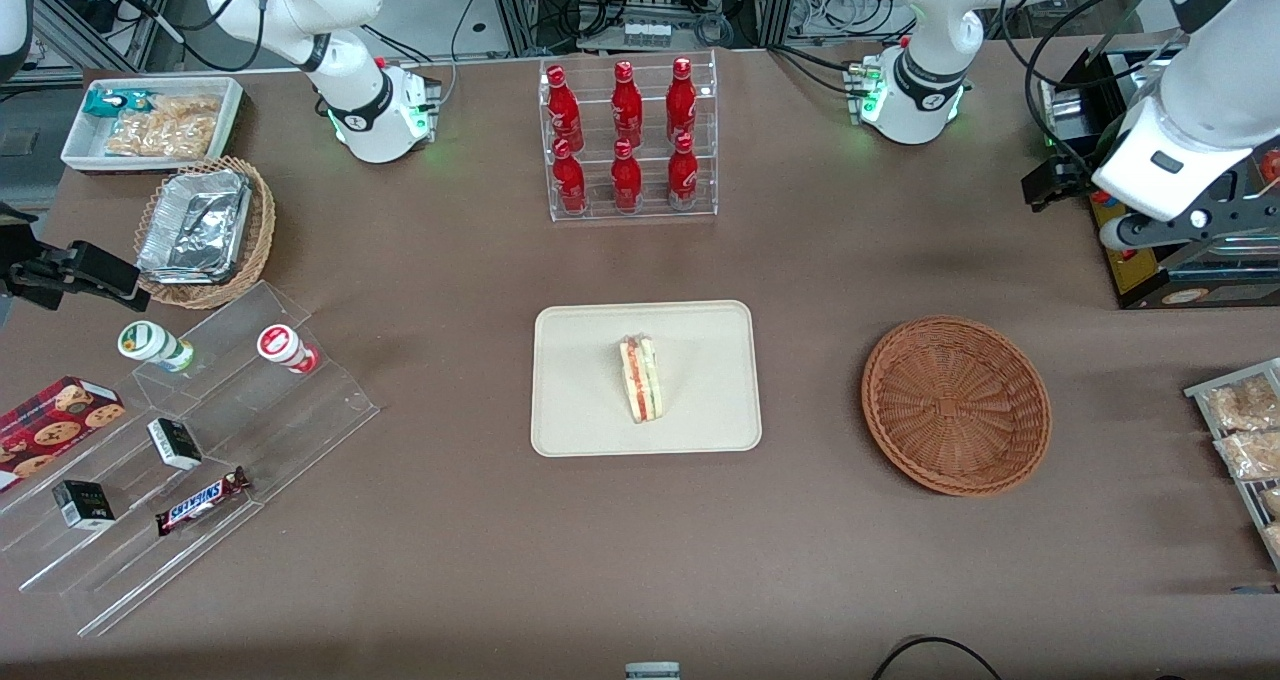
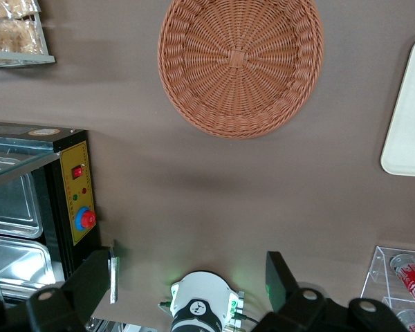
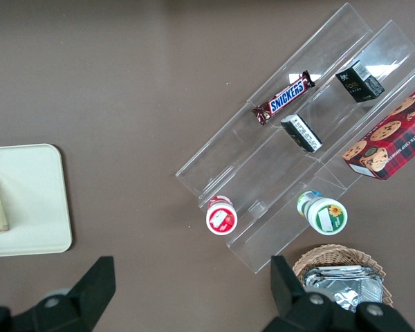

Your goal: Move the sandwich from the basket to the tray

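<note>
Brown table (image 1: 450,560), lab clutter of cables and racks up at the edge. The sandwich (image 1: 641,378) sits on its side in the middle of the tray (image 1: 570,430), so the placing looks done to me. The basket (image 2: 241,63) is empty, below and out in front of the gripper (image 2: 194,273), which hangs high near the working arm's end of the table, fingers (image 2: 277,273) spread apart, holding nothing as far as I can see. Next move is probably just parking; nothing left to grab.

Brown table (image 1: 450,520) bearing tray (image 1: 590,410), basket (image 1: 955,405), bottle rack (image 1: 630,140), clear stepped stand (image 1: 200,460); claw (image 2: 190,277) open above.
</note>
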`<move>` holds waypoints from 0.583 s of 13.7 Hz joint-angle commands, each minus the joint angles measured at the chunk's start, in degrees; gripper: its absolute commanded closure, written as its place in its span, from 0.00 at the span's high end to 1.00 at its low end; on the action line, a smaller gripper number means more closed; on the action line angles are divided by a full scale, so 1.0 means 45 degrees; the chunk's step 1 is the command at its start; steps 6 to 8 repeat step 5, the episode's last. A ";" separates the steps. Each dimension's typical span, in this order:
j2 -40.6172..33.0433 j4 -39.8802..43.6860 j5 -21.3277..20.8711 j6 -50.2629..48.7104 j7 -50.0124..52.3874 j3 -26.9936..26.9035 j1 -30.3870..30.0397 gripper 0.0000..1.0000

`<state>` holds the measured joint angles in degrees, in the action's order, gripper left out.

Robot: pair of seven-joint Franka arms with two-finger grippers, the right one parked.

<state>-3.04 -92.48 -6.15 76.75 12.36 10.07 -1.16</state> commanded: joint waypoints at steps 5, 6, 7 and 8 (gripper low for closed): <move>-0.0008 0.0220 0.0176 0.0016 -0.0248 0.0146 -0.0192 1.00; -0.0008 0.0220 0.0176 0.0016 -0.0248 0.0146 -0.0192 1.00; -0.0008 0.0220 0.0176 0.0016 -0.0248 0.0146 -0.0192 1.00; -0.0008 0.0220 0.0176 0.0016 -0.0248 0.0146 -0.0192 1.00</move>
